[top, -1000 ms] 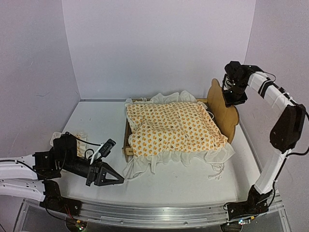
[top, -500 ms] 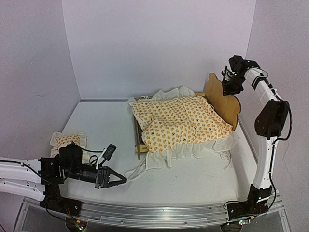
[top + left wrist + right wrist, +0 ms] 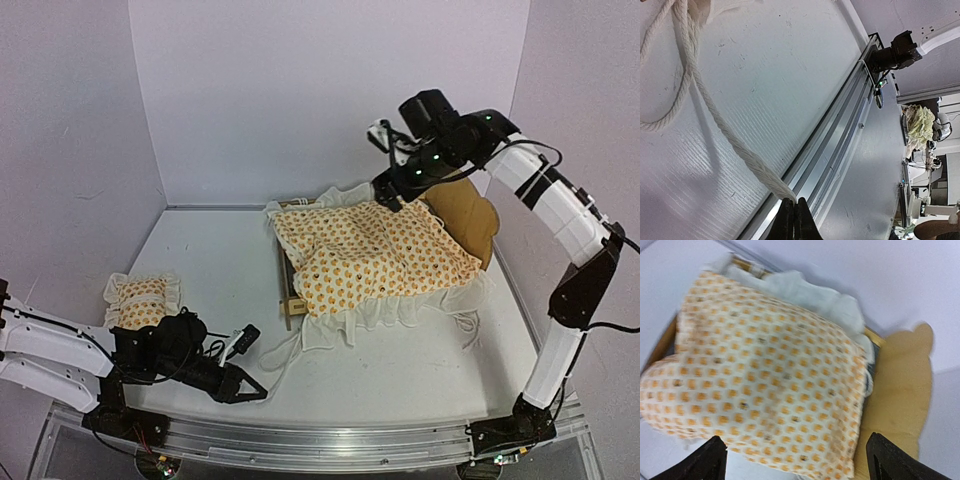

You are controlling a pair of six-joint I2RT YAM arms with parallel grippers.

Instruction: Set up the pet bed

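Observation:
The pet bed stands mid-table, its plywood headboard point(image 3: 472, 215) at the right and its low footboard point(image 3: 291, 303) at the left. An orange-dotted ruffled mattress cover point(image 3: 380, 255) lies over it and hides the base. My left gripper point(image 3: 255, 393) sits low near the front rail, shut on a white tie cord point(image 3: 272, 368) that runs from the cover's ruffle. In the left wrist view the cord point(image 3: 715, 117) ends between the closed fingertips point(image 3: 794, 202). My right gripper point(image 3: 392, 190) hovers open over the bed's back edge. Its wrist view looks down on the cover point(image 3: 770, 375) and headboard point(image 3: 900, 385), nothing between the fingers point(image 3: 797, 460).
A small matching ruffled pillow point(image 3: 142, 298) lies at the left of the table, behind my left arm. More tie cords point(image 3: 466, 326) trail off the cover's right corner. The metal rail point(image 3: 350, 445) runs along the near edge; walls close in the back and sides.
My right arm swung from behind the headboard leftward over the bed's back edge, and its gripper opened wide. The left gripper drew the cord toward the near rail. Earlier, the bed shifted right.

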